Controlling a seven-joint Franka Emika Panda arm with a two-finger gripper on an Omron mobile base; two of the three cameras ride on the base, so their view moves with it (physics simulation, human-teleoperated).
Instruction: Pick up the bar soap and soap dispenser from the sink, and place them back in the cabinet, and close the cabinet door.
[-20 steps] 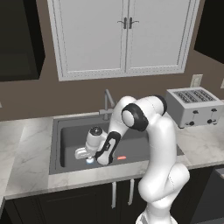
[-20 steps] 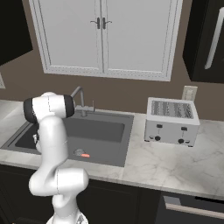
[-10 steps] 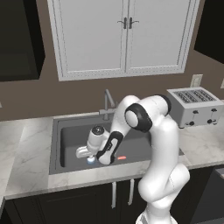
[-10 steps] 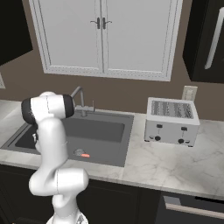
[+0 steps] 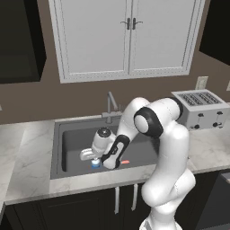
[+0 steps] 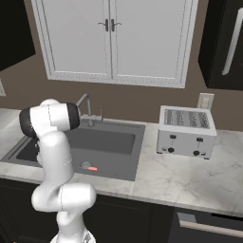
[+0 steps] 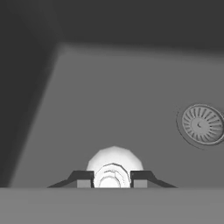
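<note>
The soap dispenser (image 5: 95, 163) is held up off the floor of the sink (image 5: 72, 139), close to its front edge and toward the left half. From the hand view I look straight down on its white pump top (image 7: 114, 171), so its long axis runs up and down and the pump points up at my wrist. I judge it a light, rigid plastic bottle, smooth enough to slip if squeezed weakly, and top-heavy once lifted by the head. The neck under the pump is the narrow part that suits a two-finger pinch; the blue body lower down would be wider and more slippery.

My claw (image 7: 113, 179) has its two fingertips drawn in on either side of that white neck, one on each flank, nearly pressed together, so I take it that I am pinching the soap dispenser there. The bottle has left the sink floor.

The bar soap (image 5: 125, 161) lies flat just to the right of the bottle, also near the front edge, its long side running roughly along that edge. It looks thin and slick, so I would want to take it across its short width. The drain (image 7: 202, 124) sits farther toward the middle of the basin, right beside the bar soap but apart from the bottle.

The dark cabinet (image 5: 20, 40) hangs up to the left of the white doors (image 5: 128, 38).
</note>
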